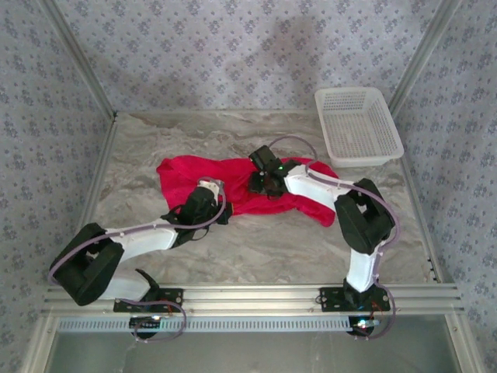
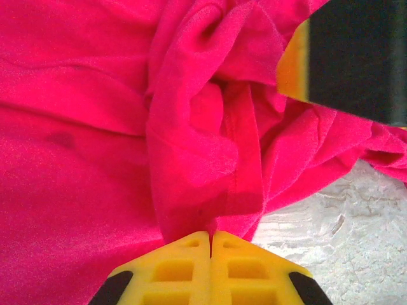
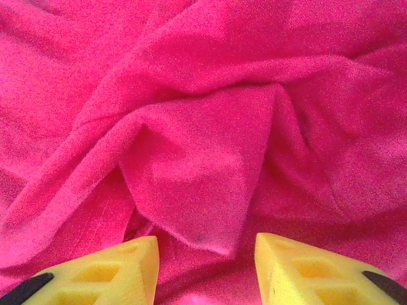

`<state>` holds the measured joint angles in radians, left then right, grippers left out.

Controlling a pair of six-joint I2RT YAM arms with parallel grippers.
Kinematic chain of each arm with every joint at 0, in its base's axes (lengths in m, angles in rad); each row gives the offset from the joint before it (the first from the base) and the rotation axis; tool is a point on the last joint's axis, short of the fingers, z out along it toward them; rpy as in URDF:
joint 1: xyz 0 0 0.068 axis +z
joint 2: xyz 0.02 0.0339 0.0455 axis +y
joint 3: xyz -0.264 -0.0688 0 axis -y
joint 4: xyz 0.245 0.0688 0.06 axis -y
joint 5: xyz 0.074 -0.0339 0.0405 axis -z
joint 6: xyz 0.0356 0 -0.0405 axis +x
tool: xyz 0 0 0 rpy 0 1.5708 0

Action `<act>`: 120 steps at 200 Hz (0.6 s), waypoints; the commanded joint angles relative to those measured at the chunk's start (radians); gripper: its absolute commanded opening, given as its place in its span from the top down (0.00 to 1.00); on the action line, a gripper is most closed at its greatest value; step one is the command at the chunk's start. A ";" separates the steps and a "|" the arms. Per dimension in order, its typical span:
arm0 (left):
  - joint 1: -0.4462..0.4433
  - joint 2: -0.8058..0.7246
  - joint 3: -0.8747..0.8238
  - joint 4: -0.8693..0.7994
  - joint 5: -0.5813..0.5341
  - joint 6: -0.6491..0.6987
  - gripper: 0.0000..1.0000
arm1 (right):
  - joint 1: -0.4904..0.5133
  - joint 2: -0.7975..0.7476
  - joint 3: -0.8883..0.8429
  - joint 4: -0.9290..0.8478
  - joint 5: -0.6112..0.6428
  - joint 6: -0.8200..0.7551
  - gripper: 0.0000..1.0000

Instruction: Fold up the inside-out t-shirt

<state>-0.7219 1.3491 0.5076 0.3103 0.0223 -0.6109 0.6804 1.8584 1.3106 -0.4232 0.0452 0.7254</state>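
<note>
The inside-out t-shirt (image 1: 186, 175) is a bright red cloth lying crumpled in the middle of the table. At its near edge my left gripper (image 1: 224, 208) has come in low. In the left wrist view this gripper (image 2: 211, 236) is shut on a bunched fold of the t-shirt (image 2: 197, 159), with a stitched seam running up from the fingertips. My right gripper (image 1: 258, 186) hovers over the shirt's middle. Seen from the right wrist, this gripper (image 3: 205, 251) is open, and a loose flap of the t-shirt (image 3: 191, 171) lies between the yellow fingers (image 3: 127, 264) without being pinched.
A white mesh basket (image 1: 359, 124) stands at the back right corner. Bare marbled tabletop (image 1: 264, 249) lies between the shirt and the arm bases. Patterned walls close in the back and both sides. The right arm's finger (image 2: 346, 60) shows close by in the left wrist view.
</note>
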 commanded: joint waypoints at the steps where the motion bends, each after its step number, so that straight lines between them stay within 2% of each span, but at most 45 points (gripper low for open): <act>1: 0.002 -0.026 0.031 -0.014 -0.030 0.020 1.00 | -0.025 0.075 0.086 -0.018 0.023 -0.009 0.78; 12: 0.008 -0.024 0.038 -0.023 -0.029 0.022 1.00 | -0.044 0.091 0.146 -0.059 0.007 -0.023 1.00; 37: 0.035 -0.016 0.053 -0.035 -0.018 0.031 1.00 | -0.068 0.009 0.217 -0.158 -0.058 -0.068 1.00; 62: 0.078 0.006 0.069 -0.030 0.017 0.030 1.00 | -0.123 -0.141 0.171 -0.160 -0.139 -0.088 1.00; 87: 0.093 0.021 0.084 -0.018 0.037 0.031 1.00 | -0.199 -0.240 0.069 -0.065 -0.254 -0.069 1.00; 120: 0.093 0.056 0.111 0.000 0.067 0.022 1.00 | -0.262 -0.253 -0.091 0.108 -0.402 -0.027 1.00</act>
<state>-0.6300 1.3727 0.5907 0.2989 0.0551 -0.5991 0.4538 1.5719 1.3361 -0.4248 -0.2237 0.6670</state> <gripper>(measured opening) 0.039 0.066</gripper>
